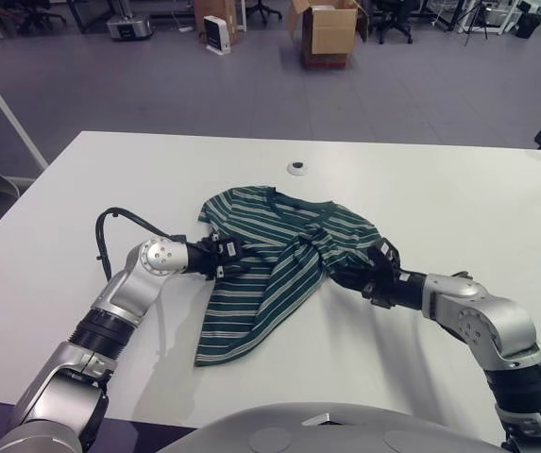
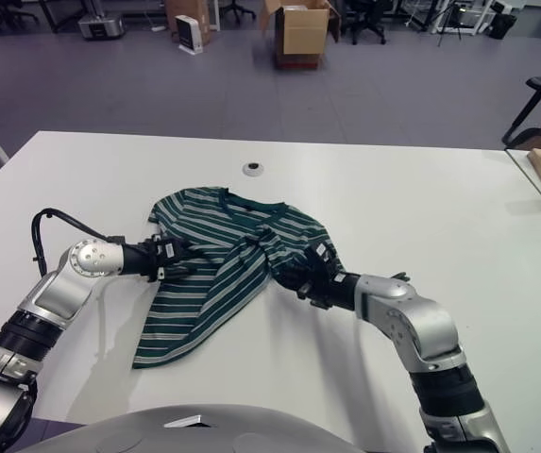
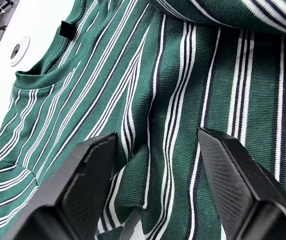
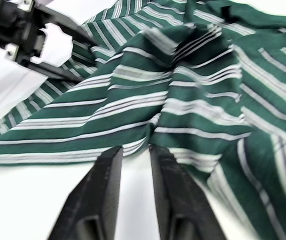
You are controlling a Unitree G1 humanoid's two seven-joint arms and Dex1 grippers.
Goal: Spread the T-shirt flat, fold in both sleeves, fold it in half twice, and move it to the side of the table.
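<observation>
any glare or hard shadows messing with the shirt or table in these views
Left eye view: table evenly lit, no glare, only soft shade in the T-shirt's folds and soft arm shadows on the table. Left wrist view: stripes evenly lit, left gripper's open fingers dark but readable. Right wrist view: table goes near plain white beside the left gripper.

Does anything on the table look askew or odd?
Yes. The T-shirt is not flat: its cloth is bunched into a twisted ridge at the middle, near the right gripper, and one side lies folded over.
</observation>
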